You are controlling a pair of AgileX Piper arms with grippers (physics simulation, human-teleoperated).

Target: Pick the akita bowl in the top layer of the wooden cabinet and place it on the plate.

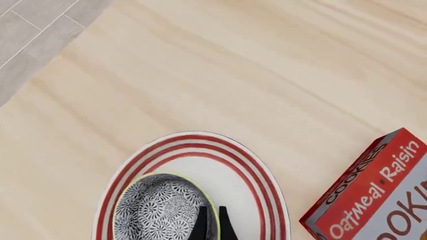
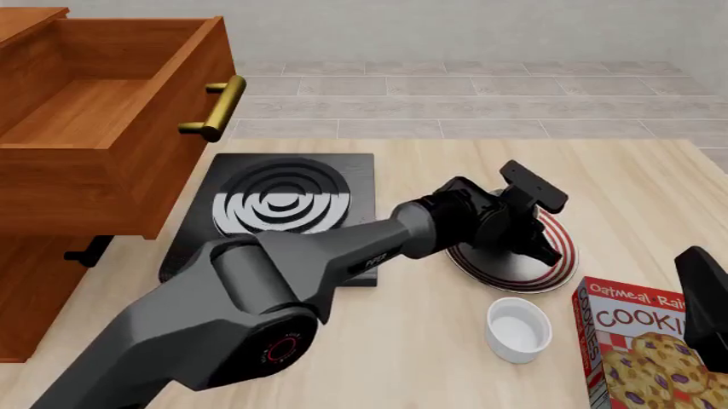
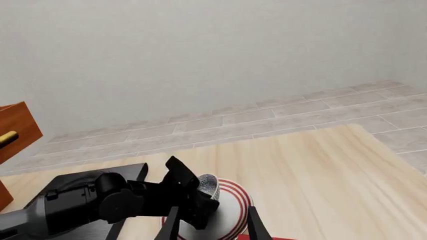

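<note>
Two dark fingers point(image 1: 215, 225) of the left hand point(image 1: 212, 227) pinch the rim of the akita bowl point(image 1: 160, 207) in the left wrist view, one inside the wall and one outside, closed on it. The bowl sits over the plate point(image 1: 263, 180), though I cannot tell whether it touches. I judge it light, rigid, glazed and slick, so the rim is the sensible hold. A cookie box point(image 1: 373, 195) lies near the plate; bare bench point(image 1: 233, 70) stretches beyond.

From the front, the left arm hides the bowl above the plate point(image 2: 557, 268). A white ramekin point(image 2: 517, 328) stands just nearer, the stove burner point(image 2: 285, 204) to the left, and the top layer point(image 2: 102, 128) of the wooden cabinet point(image 2: 34, 290) hangs open far left. Lifting straight up looks freest.

In the right wrist view the right hand point(image 3: 210, 225) hovers spread apart, holding nothing, near the plate point(image 3: 237, 200).
</note>
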